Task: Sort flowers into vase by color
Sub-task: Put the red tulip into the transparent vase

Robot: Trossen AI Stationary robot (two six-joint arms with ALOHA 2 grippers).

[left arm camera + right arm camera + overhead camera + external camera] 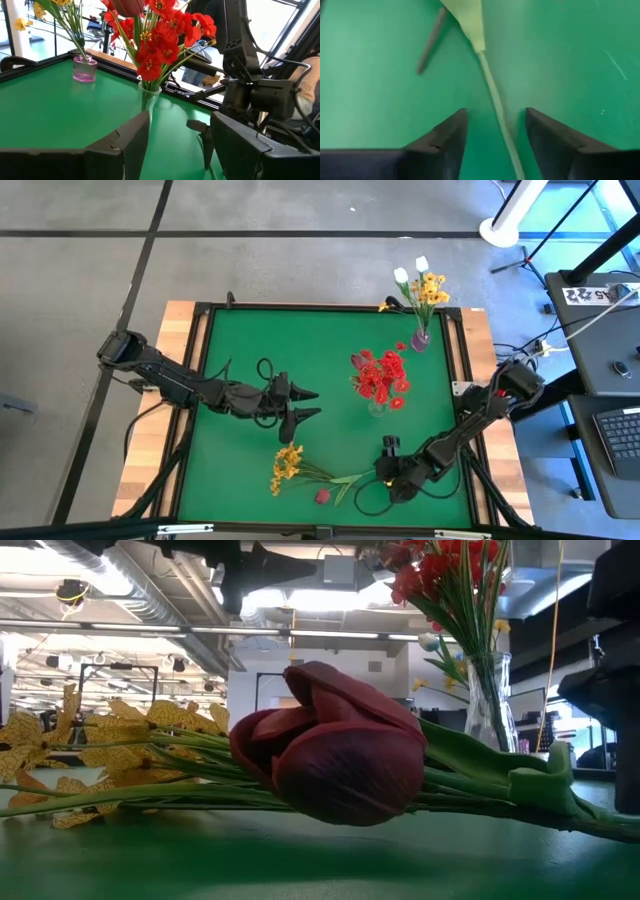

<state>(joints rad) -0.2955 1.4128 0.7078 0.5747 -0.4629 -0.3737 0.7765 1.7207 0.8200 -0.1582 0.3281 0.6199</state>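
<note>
High view: sort mostly done, a few stems left

Red flowers [380, 376] stand in a clear vase [376, 408] mid-mat. Yellow and white ones [420, 285] sit together in the purple vase [421, 339] at the far edge, so that colour split looks unfinished.

Left on the mat [250, 360]: yellow spray [287, 467] and dark pink bud [322, 496], lying near the front edge, stems crossing.

Right gripper [385, 470] is low over those stems. Its wrist view shows a stem [497, 107] running between the fingers [445, 140], gaps on both sides, so parted and not gripping yet.

Left gripper [308, 404] hovers mid-mat, spread apart, nothing in it, beside the reds.

Judgement: next is closing on that stem.
</note>
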